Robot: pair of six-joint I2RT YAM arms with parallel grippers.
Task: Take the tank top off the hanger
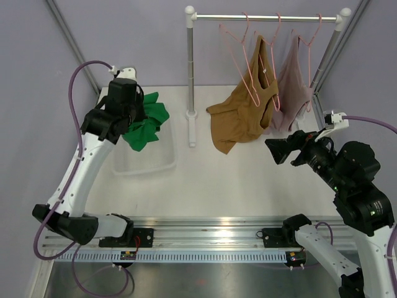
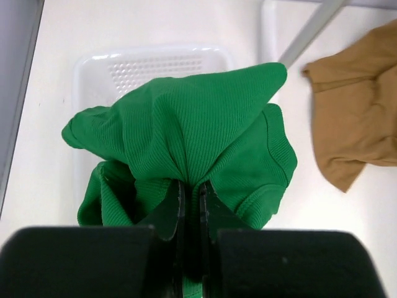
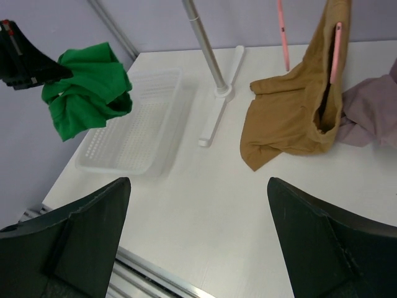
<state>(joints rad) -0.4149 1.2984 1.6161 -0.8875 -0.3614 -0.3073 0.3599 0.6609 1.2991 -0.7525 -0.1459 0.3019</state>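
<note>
The left pincer (image 1: 131, 119) is clamped on a bunched fold of the green top (image 2: 186, 124), which is off its hanger and hangs free from the closed jaws. Below it lies the white basket (image 1: 147, 164). From above, the bundle seems to sit over one end of the basket rather than its middle.

The step in hand looks like the drop. To do it well, bring the pincer over the basket's centre and lower it until the trailing cloth is inside the rim. Then open fully and lift straight up so no fold snags on a finger.

The right pincer (image 3: 198, 183) is spread wide and holds nothing. Ahead of it, the brown top (image 3: 291, 112) hangs on a pink hanger (image 3: 337, 49), its hem resting on the table (image 3: 205, 205).
</note>
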